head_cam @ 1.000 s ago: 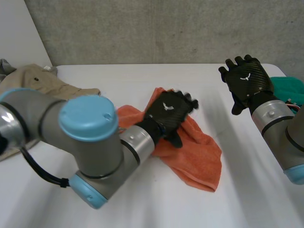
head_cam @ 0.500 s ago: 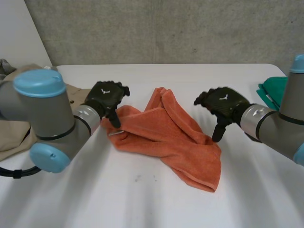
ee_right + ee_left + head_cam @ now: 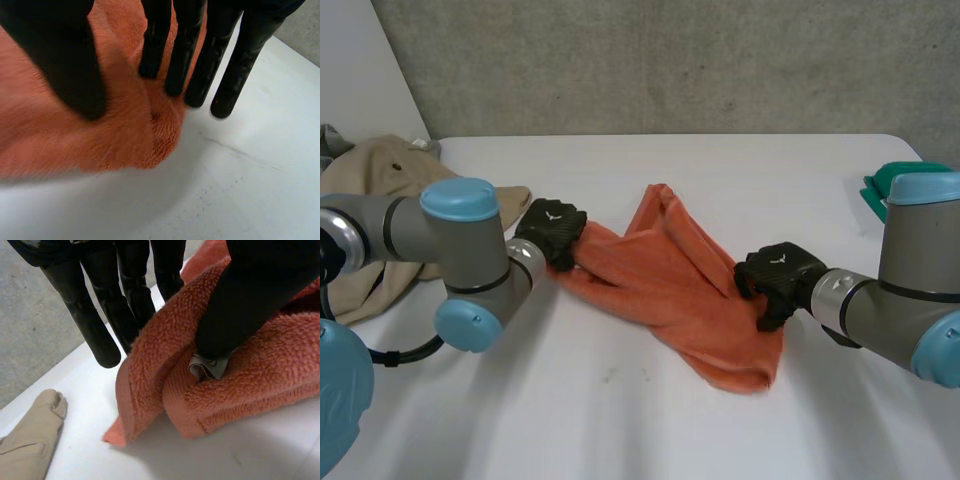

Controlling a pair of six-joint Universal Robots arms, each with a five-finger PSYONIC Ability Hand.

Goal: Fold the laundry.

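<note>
Clamping orange towel (image 3: 665, 275) beside white tag (image 3: 210, 369), left hand (image 3: 552, 228) fingers, right hand (image 3: 778, 275) fingers apart over towel edge

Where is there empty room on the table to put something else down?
The white table is bare on the near side of the orange towel and behind it up to the grey wall. It is crowded at the towel's ends, where the left hand and right hand sit, and by the beige garment.

The orange towel (image 3: 670, 280) is fuzzy terry cloth (table (image 3: 620, 420) smooth, matt).
</note>
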